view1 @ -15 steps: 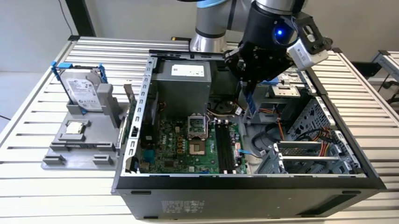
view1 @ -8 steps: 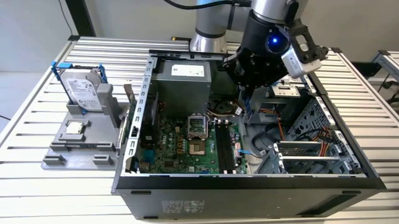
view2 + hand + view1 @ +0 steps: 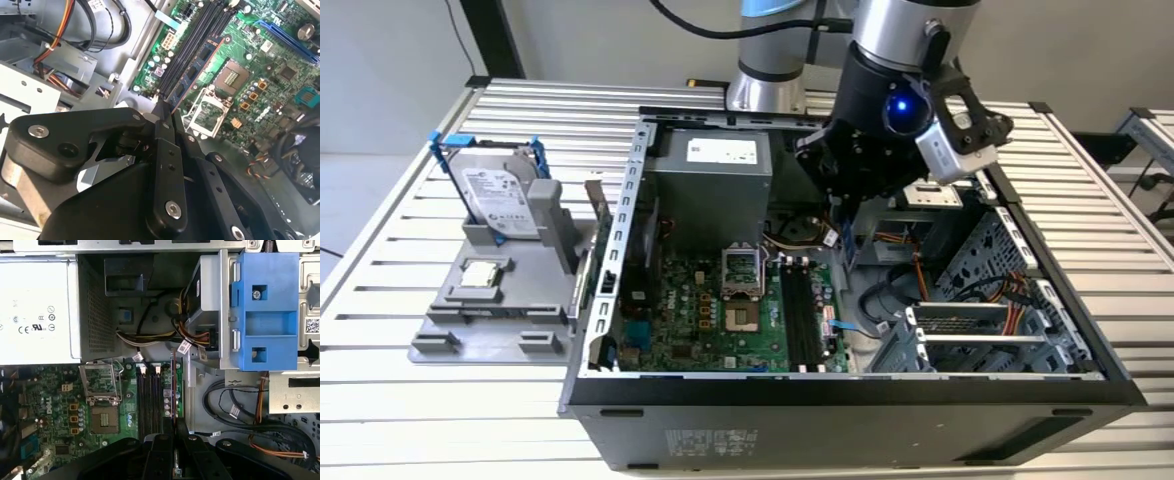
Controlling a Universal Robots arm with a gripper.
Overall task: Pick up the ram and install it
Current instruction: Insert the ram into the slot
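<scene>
The ram (image 3: 196, 69) is being pinched at one end by the gripper (image 3: 165, 107), its jaws narrowed onto it, above the slots (image 3: 147, 395) along the motherboard (image 3: 55, 395) edge. It is being judged light, stiff and fragile, so the bare edges are the place to grip it.

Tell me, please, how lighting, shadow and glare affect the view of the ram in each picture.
Exterior view: a blue lamp glows on the arm; the ram hangs in dim light below it. Second wrist view: even light on the ram, beyond the dark gripper. First wrist view: the power supply is bright, the ram edge-on, without glare.
</scene>
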